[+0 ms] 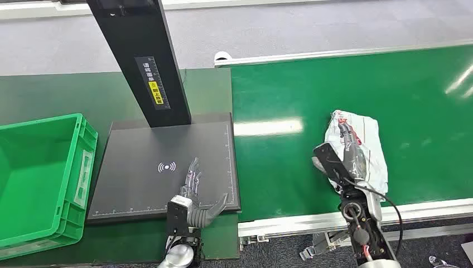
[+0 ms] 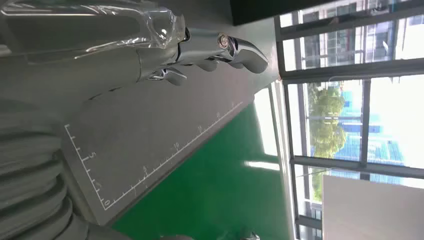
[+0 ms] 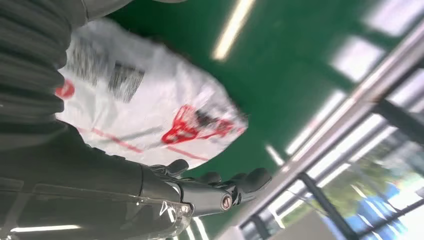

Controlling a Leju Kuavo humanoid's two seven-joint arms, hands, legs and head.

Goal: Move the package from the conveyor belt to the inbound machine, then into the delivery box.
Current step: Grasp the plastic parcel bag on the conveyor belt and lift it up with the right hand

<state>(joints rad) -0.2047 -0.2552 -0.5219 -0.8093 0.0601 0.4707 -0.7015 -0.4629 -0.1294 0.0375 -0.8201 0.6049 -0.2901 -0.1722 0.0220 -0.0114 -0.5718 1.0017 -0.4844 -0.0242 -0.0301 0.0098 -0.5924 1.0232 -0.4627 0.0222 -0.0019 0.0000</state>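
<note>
The package (image 1: 368,146), a crumpled white bag with red and black print, lies on the green conveyor belt (image 1: 334,84) near its front edge. My right hand (image 1: 342,154) is stretched over the package's left side, fingers extended and not closed around it. In the right wrist view the package (image 3: 150,107) lies just beyond the straight fingers (image 3: 225,190); contact is unclear. My left hand (image 1: 193,192) hovers open over the front of the inbound machine's dark scanning plate (image 1: 139,167). The left wrist view shows its silver fingers (image 2: 220,47) spread above the plate (image 2: 150,135).
The green delivery box (image 1: 39,173) stands left of the plate. The machine's black column (image 1: 148,61) rises from the plate's back edge. A silver rail (image 1: 312,223) borders the belt's front; another (image 1: 346,53) runs along the back.
</note>
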